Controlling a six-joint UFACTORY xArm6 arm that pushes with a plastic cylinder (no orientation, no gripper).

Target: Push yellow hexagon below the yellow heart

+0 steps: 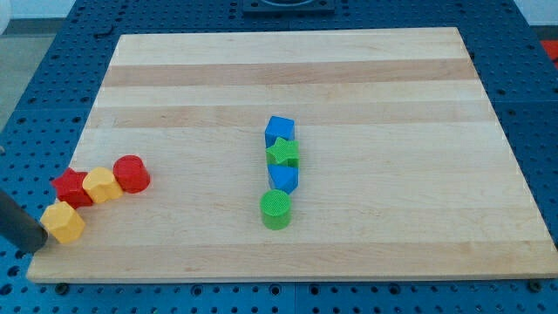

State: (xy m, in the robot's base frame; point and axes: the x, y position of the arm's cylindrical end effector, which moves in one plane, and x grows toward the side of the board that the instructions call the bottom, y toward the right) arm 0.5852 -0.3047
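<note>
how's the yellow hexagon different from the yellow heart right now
The yellow hexagon sits at the board's left edge, nearer the view's bottom; the yellow heart lies up and to the view's right of it. The heart is wedged between the red block and the red cylinder; the hexagon touches my tip on its left. Both share one yellow colour and similar size.

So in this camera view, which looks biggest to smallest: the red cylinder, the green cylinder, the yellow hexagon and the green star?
1. Red cylinder, green cylinder and yellow hexagon: about alike, too close to rank.
2. Green star: smallest, though partly crowded by the blue blocks either side.
</note>
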